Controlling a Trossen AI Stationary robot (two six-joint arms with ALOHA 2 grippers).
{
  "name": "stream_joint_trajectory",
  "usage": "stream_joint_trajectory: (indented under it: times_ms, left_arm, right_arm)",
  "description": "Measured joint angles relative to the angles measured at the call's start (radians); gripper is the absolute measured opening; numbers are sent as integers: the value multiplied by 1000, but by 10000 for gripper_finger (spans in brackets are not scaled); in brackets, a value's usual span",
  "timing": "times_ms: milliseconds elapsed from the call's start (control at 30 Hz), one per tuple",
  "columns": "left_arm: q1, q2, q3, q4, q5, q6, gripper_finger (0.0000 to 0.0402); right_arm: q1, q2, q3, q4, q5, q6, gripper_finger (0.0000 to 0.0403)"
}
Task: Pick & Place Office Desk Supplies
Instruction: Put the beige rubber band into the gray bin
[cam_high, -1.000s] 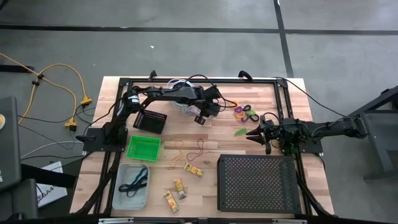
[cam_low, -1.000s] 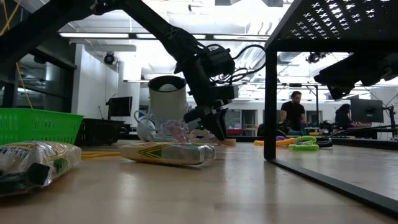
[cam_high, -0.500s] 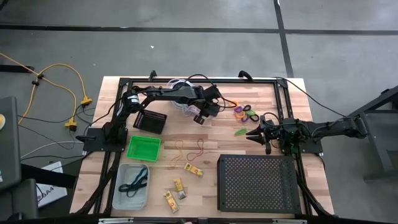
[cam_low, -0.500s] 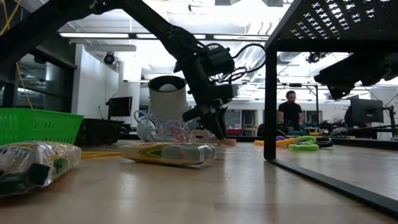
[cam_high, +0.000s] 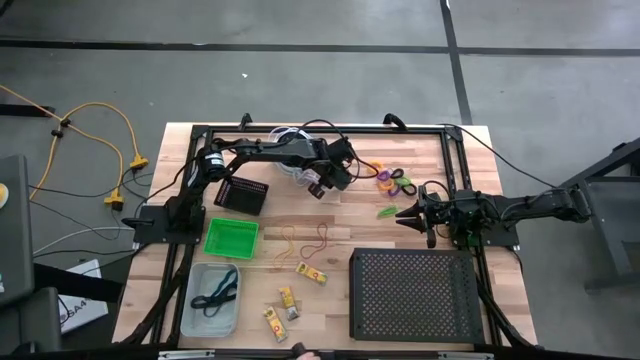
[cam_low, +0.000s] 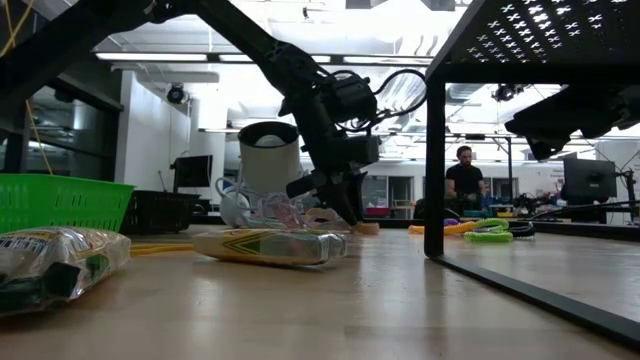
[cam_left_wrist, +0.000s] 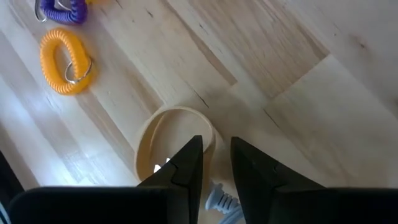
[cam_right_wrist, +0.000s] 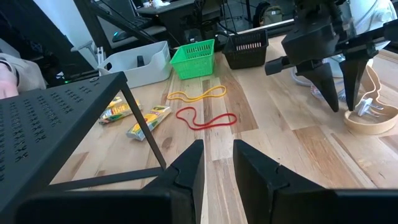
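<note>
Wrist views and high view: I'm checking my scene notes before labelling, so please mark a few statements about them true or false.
1. The left hand hangs over a beige ring. True.
2. The red rubber band lies inside the green basket. False: it lies on the bare table, outside the basket.
3. The orange coil ring lies next to a purple coil ring. True.
4. The right hand grips a yellow packet. False: its fingers are apart with nothing between them.

Robotics lab: wooden bench on concrete floor, monitors, person at workstation behind.
</note>
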Motion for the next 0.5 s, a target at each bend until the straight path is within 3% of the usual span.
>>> stream_joint_trajectory:
  times_ms: [500]
  left_arm:
    - [0, 0, 0, 29, 0, 103, 76]
  right_arm:
    - [0, 0, 0, 0, 0, 0, 73]
